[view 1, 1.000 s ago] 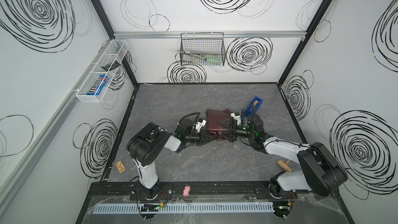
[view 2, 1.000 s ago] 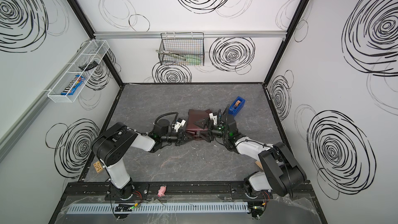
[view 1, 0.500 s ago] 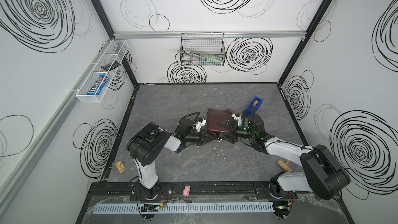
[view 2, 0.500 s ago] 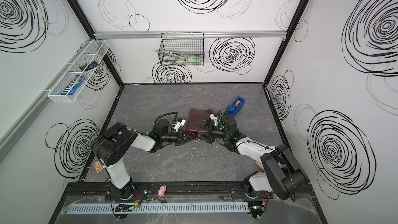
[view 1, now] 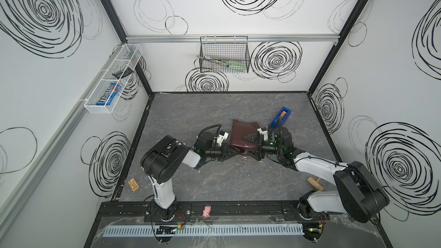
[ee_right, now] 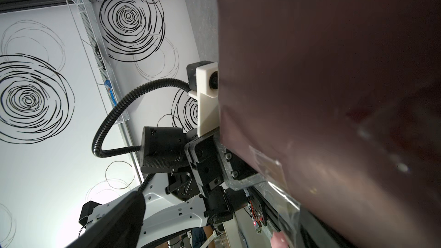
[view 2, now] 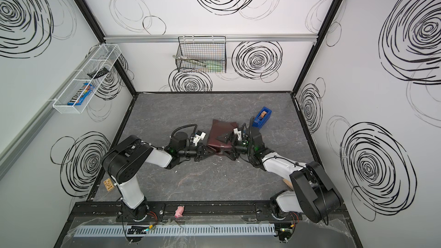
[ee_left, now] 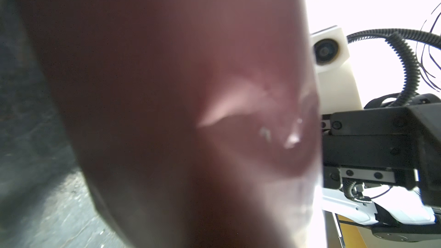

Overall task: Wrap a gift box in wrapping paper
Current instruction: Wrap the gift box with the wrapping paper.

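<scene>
The wrapping paper (view 1: 242, 134) (view 2: 219, 137) is a maroon, creased bundle folded into a package at the table's middle. The gift box is hidden inside it. My left gripper (view 1: 229, 154) (view 2: 205, 151) lies low at the package's left front corner, shut, with its tips against the paper; whether paper is pinched does not show. My right gripper (view 1: 254, 147) (view 2: 229, 146) stands wide open, one finger over the package's right end and the other at its front side. Blurred maroon paper (ee_left: 167, 91) (ee_right: 334, 67) fills both wrist views and hides each gripper's own jaws.
A blue tape dispenser (view 1: 281, 116) (view 2: 262, 115) stands just behind the right gripper. A clear tape strip (ee_right: 274, 182) hangs off the package's edge. A wooden piece (view 1: 315, 183) lies beside the right arm, and a small tan tile (view 1: 133, 184) lies at the front left.
The right arm has shifted a little by the package's right end. The package has shifted and turned slightly to the right, and the left gripper has stayed where it was.
</scene>
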